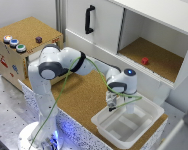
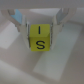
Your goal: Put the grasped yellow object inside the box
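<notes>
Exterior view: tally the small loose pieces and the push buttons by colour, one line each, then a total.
Red cube in the open cupboard: 1
Dark purple piece on the cork-topped box: 1
Buttons on that box (red, blue, green): 3
Yellow object, visible only in the wrist view, between the jaws: 1
Total: 6

White cabinet (image 1: 144, 35) w/ cork shelf, cork tabletop (image 1: 79, 95).

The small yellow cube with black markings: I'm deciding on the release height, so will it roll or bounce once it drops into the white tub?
The small yellow cube shows flat faces and square edges, so it probably tumbles briefly rather than rolls. It looks rigid and likely light, held between the gripper fingers. The white plastic tub seems hard, so some bounce is plausible.
</notes>
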You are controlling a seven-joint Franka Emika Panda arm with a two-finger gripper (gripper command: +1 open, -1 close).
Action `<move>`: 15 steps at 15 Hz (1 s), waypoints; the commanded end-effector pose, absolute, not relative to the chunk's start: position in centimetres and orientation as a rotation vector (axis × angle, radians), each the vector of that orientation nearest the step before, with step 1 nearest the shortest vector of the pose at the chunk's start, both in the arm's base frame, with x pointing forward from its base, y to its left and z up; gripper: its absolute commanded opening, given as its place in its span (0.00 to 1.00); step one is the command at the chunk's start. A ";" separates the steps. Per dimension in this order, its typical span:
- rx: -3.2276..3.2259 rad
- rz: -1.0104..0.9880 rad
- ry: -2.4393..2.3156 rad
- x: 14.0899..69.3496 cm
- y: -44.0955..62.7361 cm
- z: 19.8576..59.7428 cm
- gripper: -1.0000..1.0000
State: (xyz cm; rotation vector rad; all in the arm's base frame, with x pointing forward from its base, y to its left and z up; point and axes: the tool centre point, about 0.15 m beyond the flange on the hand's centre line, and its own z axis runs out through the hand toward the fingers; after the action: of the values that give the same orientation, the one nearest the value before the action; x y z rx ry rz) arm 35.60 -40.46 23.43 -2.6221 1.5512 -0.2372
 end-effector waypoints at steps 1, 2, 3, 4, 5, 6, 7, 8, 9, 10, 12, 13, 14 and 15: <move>-2.459 -0.388 1.556 35.5 -40.4 22.1 1.00; -2.479 -0.384 1.553 35.9 -40.1 22.7 1.00; -2.487 -0.376 1.556 36.1 -39.7 23.2 1.00; -2.500 -0.371 1.550 36.3 -39.5 23.6 1.00; -2.498 -0.352 1.561 36.3 -39.2 23.8 1.00; -2.503 -0.351 1.569 36.2 -39.1 24.2 1.00; -2.512 -0.359 1.565 36.3 -38.8 24.8 1.00; -2.530 -0.370 1.552 36.4 -38.4 25.6 1.00; -2.550 -0.391 1.543 36.6 -38.0 26.6 1.00; -2.576 -0.418 1.518 36.9 -37.4 27.7 1.00; -2.543 -0.498 1.501 37.3 -36.2 30.9 1.00; -2.600 -0.610 1.453 38.0 -34.9 34.5 1.00; -2.656 -0.686 1.392 38.7 -33.9 37.2 1.00; -2.724 -0.694 1.328 39.4 -33.1 38.7 1.00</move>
State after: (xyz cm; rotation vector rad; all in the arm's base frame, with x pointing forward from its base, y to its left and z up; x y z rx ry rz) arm 39.03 -38.60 29.04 -2.5483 1.4551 -0.4503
